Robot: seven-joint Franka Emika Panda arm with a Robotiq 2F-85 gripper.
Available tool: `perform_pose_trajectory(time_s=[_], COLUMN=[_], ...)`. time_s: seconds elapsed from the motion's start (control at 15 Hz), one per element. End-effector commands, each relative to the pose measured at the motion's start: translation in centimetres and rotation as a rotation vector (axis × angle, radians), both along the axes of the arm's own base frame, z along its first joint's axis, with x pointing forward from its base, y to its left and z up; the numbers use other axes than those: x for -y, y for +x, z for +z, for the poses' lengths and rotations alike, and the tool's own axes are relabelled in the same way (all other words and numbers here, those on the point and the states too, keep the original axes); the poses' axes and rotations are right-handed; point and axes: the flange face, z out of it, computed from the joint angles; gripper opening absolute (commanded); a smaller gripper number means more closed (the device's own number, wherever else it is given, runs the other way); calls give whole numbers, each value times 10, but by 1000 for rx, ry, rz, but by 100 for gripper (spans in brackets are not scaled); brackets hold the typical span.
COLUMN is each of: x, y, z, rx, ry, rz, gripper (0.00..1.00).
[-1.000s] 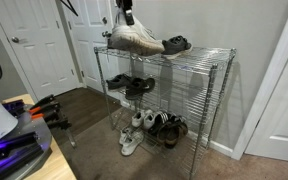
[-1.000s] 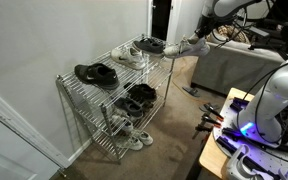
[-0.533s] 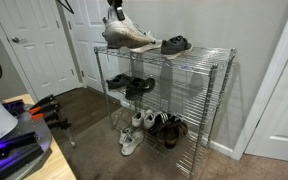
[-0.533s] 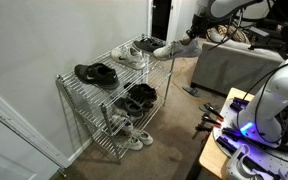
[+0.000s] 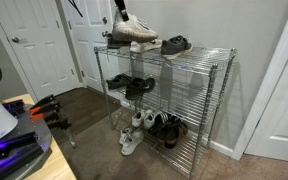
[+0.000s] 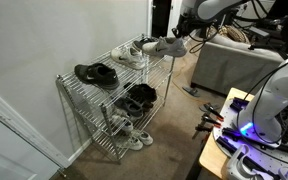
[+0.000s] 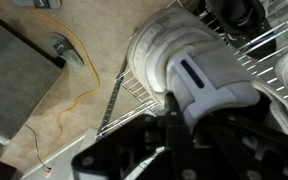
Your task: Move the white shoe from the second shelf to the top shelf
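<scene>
Nearly there, I'd judge: the white shoe [image 5: 133, 33] is off the second shelf [image 5: 184, 92] and up at the level of the top shelf [image 5: 202, 53], at the end of the rack nearest the door. I can't tell whether its sole touches the wire or hangs just above it. In an exterior view the shoe [image 6: 164, 45] looks to overhang that end of the rack, and the wrist view shows its heel [image 7: 189, 75] over the edge of the grid with carpet below. The gripper [image 5: 122, 13] comes down from above and is clamped on the shoe's heel end. What's left, as I read it, is to carry it fully over the grid, set it flat, let go and lift clear. As for what the tiers hold, the top shelf carries a dark pair [image 5: 175, 44] and another white sneaker [image 6: 130, 54]. The second shelf has only dark shoes [image 5: 130, 85], and the lowest tier holds small white shoes [image 5: 134, 130] beside brownish ones [image 5: 168, 127].
</scene>
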Motion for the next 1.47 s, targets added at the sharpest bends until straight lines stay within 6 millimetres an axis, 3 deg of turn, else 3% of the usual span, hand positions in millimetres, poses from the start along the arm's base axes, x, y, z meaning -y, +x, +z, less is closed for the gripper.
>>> perform_pose_trajectory(time_s=[0.0,0.33,0.73,1.4], x=[-13,-34,-58,-42], y=[45,88,107,132], z=[3,-8,-14,-35], rx=[69,87,229,304], ry=[51,94,163,144], rz=[-100,-154,-186,-196], gripper=[4,4,4,4])
